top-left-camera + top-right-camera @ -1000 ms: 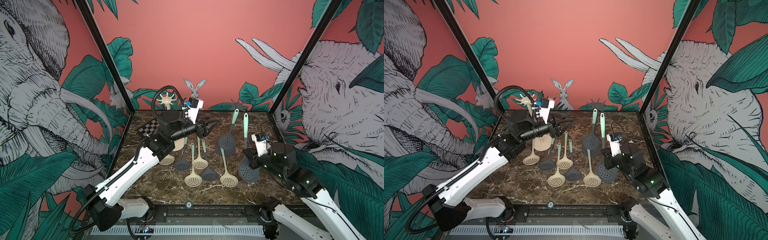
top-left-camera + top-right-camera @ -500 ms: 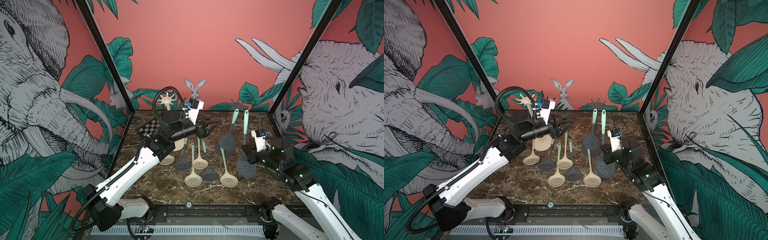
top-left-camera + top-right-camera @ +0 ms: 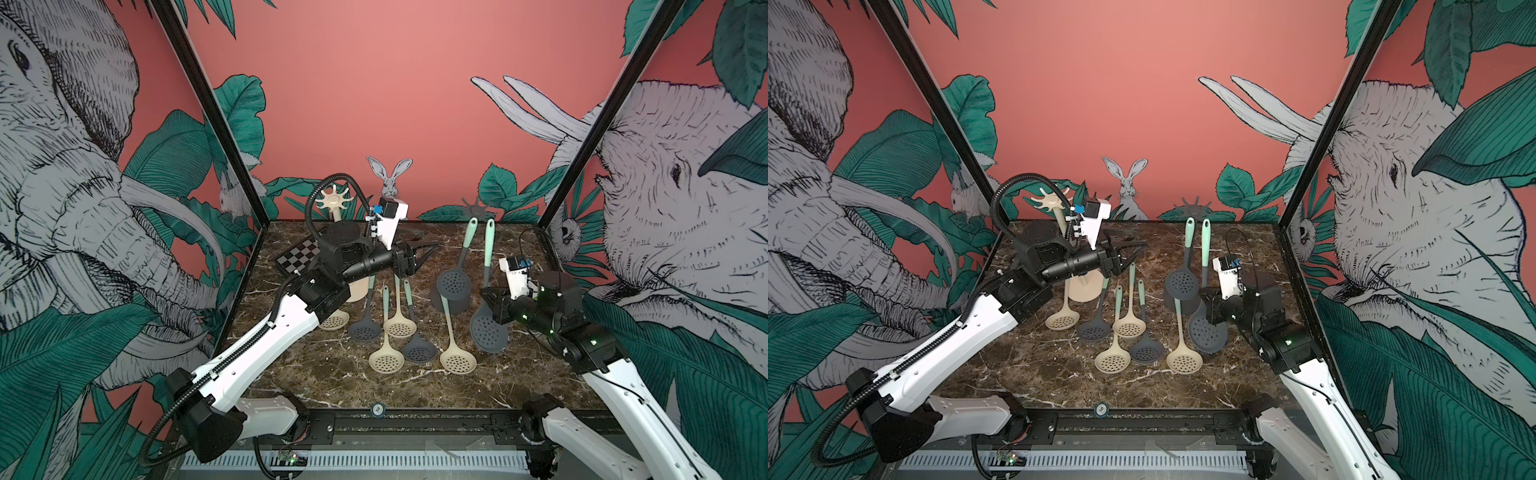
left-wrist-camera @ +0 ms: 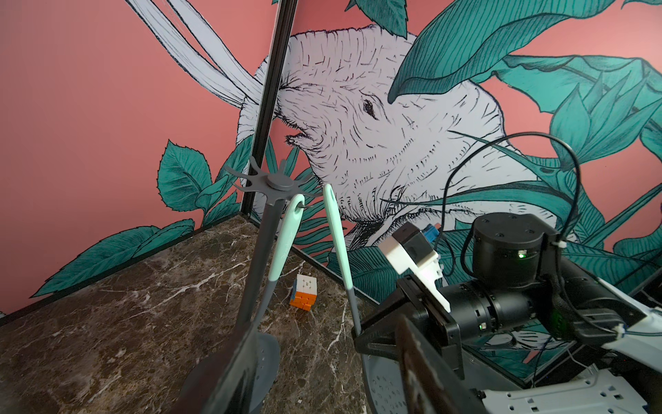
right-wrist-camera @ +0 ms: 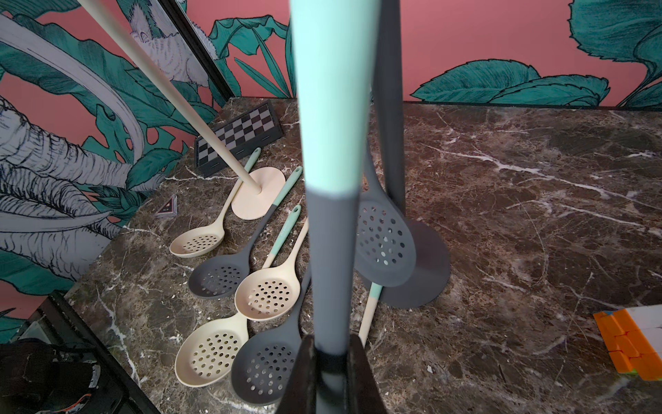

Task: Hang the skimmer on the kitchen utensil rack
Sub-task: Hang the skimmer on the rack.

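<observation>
R gripper [image 5: 331,355] clamped on skimmer [image 4: 336,233] neck, held upright | vs 1 s ago we sit closer to grey rack [image 4: 281,182]; handle tip just beside a hook, not yet on | L gripper [image 3: 428,245] jaws apart, empty | hooking remains.

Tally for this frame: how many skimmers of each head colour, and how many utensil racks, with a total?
Cream skimmers: 4
Grey skimmers: 4 (one hung on the grey rack, one held in the right gripper)
Utensil racks: 2 (cream rack, grey rack)
Total: 10
</observation>
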Controlling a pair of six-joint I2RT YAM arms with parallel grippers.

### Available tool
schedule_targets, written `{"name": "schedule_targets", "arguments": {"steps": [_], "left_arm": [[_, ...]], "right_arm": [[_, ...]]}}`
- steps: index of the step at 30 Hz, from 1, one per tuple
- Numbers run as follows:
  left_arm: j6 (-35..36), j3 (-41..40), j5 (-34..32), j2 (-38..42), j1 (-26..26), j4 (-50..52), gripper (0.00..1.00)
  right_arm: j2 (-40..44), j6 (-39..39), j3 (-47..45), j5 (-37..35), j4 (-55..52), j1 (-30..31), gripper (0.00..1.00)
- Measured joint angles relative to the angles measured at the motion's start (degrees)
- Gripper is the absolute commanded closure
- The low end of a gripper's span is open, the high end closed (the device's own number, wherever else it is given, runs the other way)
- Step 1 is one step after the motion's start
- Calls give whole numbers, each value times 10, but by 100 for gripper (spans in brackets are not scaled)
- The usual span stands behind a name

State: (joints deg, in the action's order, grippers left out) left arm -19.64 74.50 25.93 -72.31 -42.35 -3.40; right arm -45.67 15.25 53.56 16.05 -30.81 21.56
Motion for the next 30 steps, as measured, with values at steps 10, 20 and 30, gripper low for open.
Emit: {"name": "schedule_targets", "arguments": {"steps": [10, 20, 30], "left_arm": [[0, 0, 2, 0, 0, -5, 38], [0, 0, 3, -2, 0, -12, 38], [0, 0, 4, -6, 0, -12, 38]], "right_arm": [[-18, -1, -3, 59, 17, -30, 100], [-37, -4, -18, 117, 45, -54, 100], [-41, 8, -19, 104, 42, -61, 54]]}}
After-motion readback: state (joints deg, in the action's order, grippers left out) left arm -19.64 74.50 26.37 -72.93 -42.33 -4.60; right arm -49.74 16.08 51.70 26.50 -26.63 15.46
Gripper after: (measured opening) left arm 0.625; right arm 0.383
